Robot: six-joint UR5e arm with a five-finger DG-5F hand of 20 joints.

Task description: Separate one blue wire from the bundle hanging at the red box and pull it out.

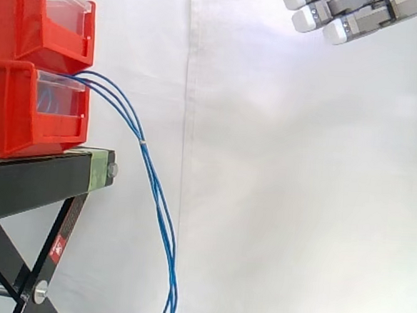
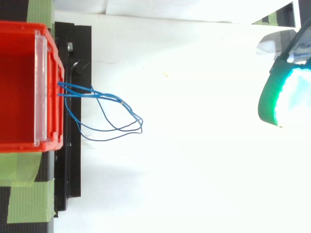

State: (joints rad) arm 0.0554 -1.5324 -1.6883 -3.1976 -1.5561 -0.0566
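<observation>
Side view: the hand sits at 1 o'clock in the frame, high and well apart from the work. Its fingers are stretched out straight, aimed toward 8 o'clock, with the white pads bare. It has hold of nothing.

The bundle of blue wires comes out at the front of the red bins, where the upper bin sits on the lower, at 10 o'clock. It droops toward 6 o'clock, past the end of the black stand, and runs off the bottom edge. In the top view the same bundle loops out from the bin front toward 3 o'clock, with the strands close together and crossing.

Progress as you should read it: nothing is done. No strand is singled out and none is touched.

Left for you:
- Bring the hand down toward 8 o'clock.
- Work one strand clear of the bundle.
- Close on it and draw it out of the bin.

The strands run tight together below the bins, so expect picking one out to be the fiddly part.
</observation>
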